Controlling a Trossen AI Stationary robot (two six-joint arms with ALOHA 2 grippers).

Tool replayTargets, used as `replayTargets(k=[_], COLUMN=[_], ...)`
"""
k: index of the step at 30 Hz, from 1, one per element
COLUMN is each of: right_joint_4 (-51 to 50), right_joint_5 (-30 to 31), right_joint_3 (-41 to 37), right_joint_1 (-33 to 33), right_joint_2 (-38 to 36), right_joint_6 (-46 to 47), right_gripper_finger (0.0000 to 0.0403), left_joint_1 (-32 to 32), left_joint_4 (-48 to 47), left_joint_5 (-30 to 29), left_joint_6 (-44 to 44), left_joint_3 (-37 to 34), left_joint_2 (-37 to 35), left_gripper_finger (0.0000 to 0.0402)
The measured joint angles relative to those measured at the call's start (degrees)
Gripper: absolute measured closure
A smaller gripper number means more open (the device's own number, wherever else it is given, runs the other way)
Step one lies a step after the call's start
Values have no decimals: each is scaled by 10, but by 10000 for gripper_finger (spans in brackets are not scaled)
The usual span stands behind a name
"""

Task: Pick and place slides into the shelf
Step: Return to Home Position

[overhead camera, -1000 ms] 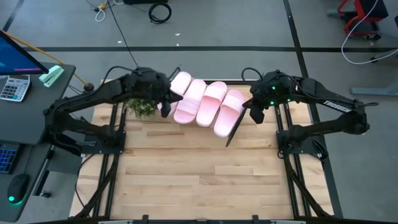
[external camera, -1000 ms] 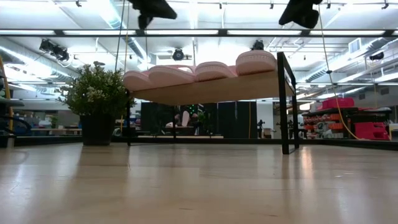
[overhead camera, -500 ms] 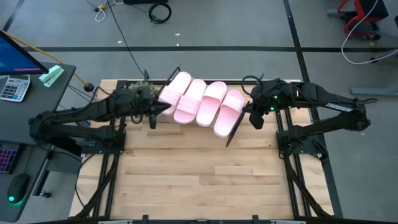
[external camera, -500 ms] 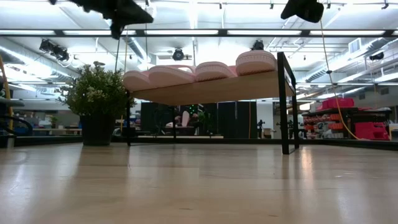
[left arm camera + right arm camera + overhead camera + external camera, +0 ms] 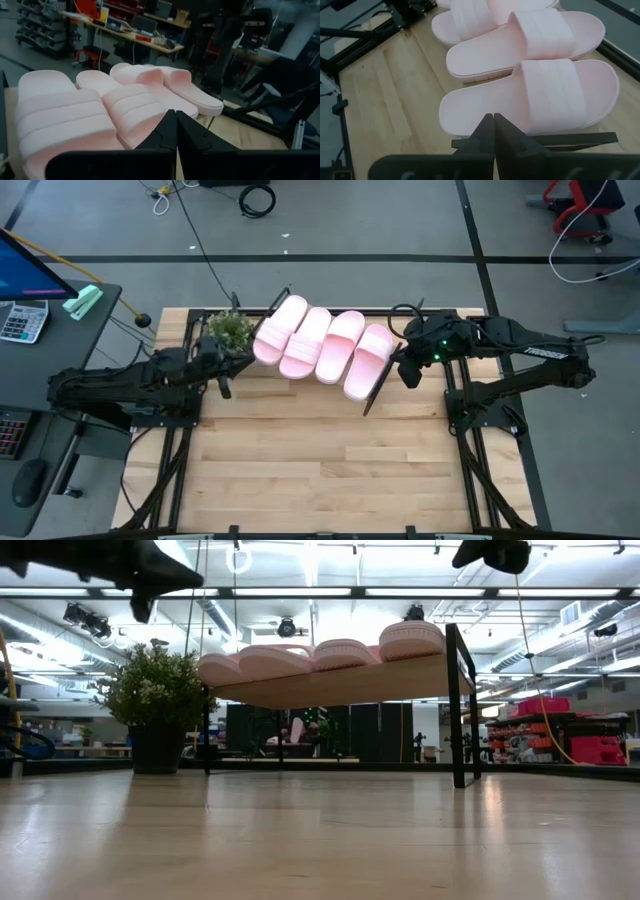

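Four pink slides (image 5: 322,345) are lying side by side on the slanted shelf (image 5: 340,690), packed closely so all fit. The left gripper (image 5: 222,380) is hanging off the shelf's left end and the right gripper (image 5: 408,370) off its right end. Both have fingers pressed together, empty. Loading is judged complete.

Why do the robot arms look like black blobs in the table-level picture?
Low view: the ceiling strip lights shine from behind, so the left arm and right arm show as dark silhouettes, and the tabletop carries a pale sheen. High view: even light, no glare on the slides.
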Motion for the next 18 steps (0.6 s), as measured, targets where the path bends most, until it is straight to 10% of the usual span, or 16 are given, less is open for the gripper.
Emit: replayTargets(k=[18], right_joint_4=[-4], right_joint_5=[8], right_joint_3=[0], right_joint_1=[3], right_joint_2=[0], right_joint_6=[67], right_gripper_finger=[403], left_joint_1=[-99], left_joint_4=[3], left_joint_5=[-117], left_joint_6=[20], left_joint_3=[-94], left_joint_2=[-176], left_gripper_finger=[393])
